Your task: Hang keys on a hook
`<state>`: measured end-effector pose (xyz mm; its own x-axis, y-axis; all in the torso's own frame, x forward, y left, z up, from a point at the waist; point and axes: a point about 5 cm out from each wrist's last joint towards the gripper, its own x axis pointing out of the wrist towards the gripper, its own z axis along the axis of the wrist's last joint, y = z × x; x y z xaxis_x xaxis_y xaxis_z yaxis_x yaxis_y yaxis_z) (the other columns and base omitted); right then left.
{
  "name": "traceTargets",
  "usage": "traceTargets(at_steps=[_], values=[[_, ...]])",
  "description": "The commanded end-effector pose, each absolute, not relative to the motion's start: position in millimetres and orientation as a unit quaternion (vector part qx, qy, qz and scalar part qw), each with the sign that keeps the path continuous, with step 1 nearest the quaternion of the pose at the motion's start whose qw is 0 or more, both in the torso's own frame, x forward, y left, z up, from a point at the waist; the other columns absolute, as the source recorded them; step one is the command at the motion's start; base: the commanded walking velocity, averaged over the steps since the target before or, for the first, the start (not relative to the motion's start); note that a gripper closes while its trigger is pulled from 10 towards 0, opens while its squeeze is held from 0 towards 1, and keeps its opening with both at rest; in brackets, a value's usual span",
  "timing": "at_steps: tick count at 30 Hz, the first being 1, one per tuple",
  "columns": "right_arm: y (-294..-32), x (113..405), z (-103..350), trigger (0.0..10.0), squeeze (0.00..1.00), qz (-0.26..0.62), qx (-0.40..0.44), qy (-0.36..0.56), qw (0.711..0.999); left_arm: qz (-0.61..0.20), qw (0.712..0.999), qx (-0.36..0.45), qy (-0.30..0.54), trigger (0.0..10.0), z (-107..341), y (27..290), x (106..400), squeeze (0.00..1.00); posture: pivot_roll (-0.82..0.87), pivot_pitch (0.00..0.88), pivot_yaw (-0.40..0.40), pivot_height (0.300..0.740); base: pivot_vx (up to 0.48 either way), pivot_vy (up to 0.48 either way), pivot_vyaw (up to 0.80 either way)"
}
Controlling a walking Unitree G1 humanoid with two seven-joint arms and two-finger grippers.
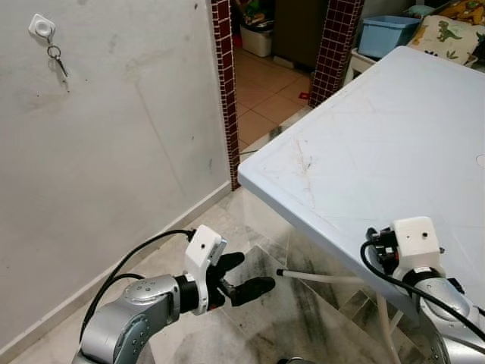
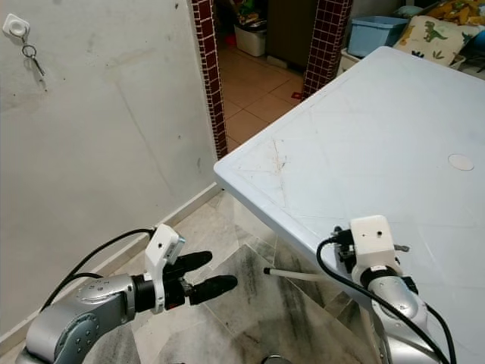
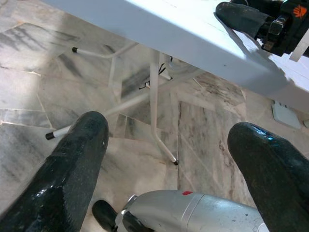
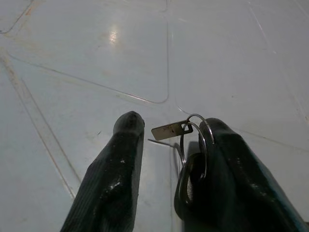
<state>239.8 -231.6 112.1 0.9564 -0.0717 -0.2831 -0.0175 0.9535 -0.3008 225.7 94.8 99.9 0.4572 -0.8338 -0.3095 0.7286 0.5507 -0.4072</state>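
Observation:
A white hook (image 1: 42,26) is stuck high on the grey wall (image 1: 114,152), and a key ring with a small key (image 1: 57,62) hangs from it. High over the marble floor, beside the table's corner, my left gripper (image 1: 250,273) is open with nothing between its fingers. My right gripper (image 4: 174,123) rests over the white table (image 1: 364,136) near its front edge. Its fingers stand apart. A second set of keys (image 4: 190,145), a metal ring with a small tag and a dark key head, lies against the inside of one finger (image 4: 236,169).
A doorway framed by red brick pillars (image 1: 222,83) opens at the back. A blue tub (image 1: 386,34) and a dinosaur cushion (image 1: 447,34) sit beyond the table. White table legs (image 3: 154,101) stand on the marble floor (image 1: 295,303) under the table's edge.

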Motion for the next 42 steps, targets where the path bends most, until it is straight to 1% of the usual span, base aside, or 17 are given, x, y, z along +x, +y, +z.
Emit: traceTargets(at_steps=[1, 15, 20, 22, 25, 28, 29, 38, 42], values=[[-230.4, 236.8, 99.5, 0.0, 0.00, -0.007, -0.141, 0.180, 0.973, -0.469, 0.845, -0.098, 0.236, 10.0, 102.9, 94.4, 223.8, 0.00, -0.05, 0.108, 0.073, 0.740, 0.000, 0.000, 0.00], [-226.6, 241.8, 103.5, 0.0, 0.00, -0.016, -0.137, 0.165, 0.977, -0.467, 0.848, -0.097, 0.232, 10.0, 103.7, 94.0, 224.1, 0.00, -0.04, 0.102, 0.071, 0.740, 0.000, 0.000, 0.00], [-226.6, 248.9, 106.5, 0.0, 0.00, -0.023, -0.131, 0.158, 0.979, -0.461, 0.853, -0.099, 0.223, 10.0, 108.2, 95.6, 231.1, 0.00, -0.04, 0.102, 0.068, 0.740, 0.000, 0.000, 0.00], [-226.3, 250.3, 105.6, 0.0, 0.00, -0.022, -0.134, 0.158, 0.978, -0.460, 0.854, -0.091, 0.224, 10.0, 107.7, 97.6, 233.1, 0.00, -0.04, 0.118, 0.069, 0.740, 0.000, 0.000, 0.00], [-226.6, 251.7, 106.8, 0.0, 0.00, -0.026, -0.132, 0.151, 0.979, -0.459, 0.856, -0.087, 0.222, 10.0, 108.1, 98.2, 234.9, 0.00, -0.04, 0.101, 0.071, 0.740, 0.000, 0.000, 0.00], [-226.4, 257.7, 120.2, 0.0, 0.00, -0.043, -0.120, 0.109, 0.986, -0.444, 0.866, -0.091, 0.209, 10.0, 111.8, 101.1, 238.6, 0.00, -0.04, 0.090, 0.076, 0.740, 0.000, 0.000, 0.00], [-225.3, 262.9, 128.6, 0.0, 0.00, -0.050, -0.109, 0.088, 0.989, -0.430, 0.876, -0.089, 0.202, 10.0, 112.0, 103.9, 242.0, 0.00, -0.04, 0.090, 0.077, 0.740, 0.000, 0.000, 0.00], [-219.4, 279.6, 151.5, 0.0, 0.00, -0.065, -0.086, 0.034, 0.994, -0.399, 0.895, -0.089, 0.182, 10.0, 113.1, 106.5, 248.9, 0.00, -0.04, 0.085, 0.081, 0.740, 0.000, 0.000, 0.00], [-218.9, 287.2, 162.9, 0.0, 0.00, -0.080, -0.075, 0.003, 0.994, -0.381, 0.904, -0.088, 0.170, 10.0, 114.3, 109.2, 253.5, 0.00, -0.04, 0.078, 0.100, 0.740, 0.000, 0.000, 0.00]])
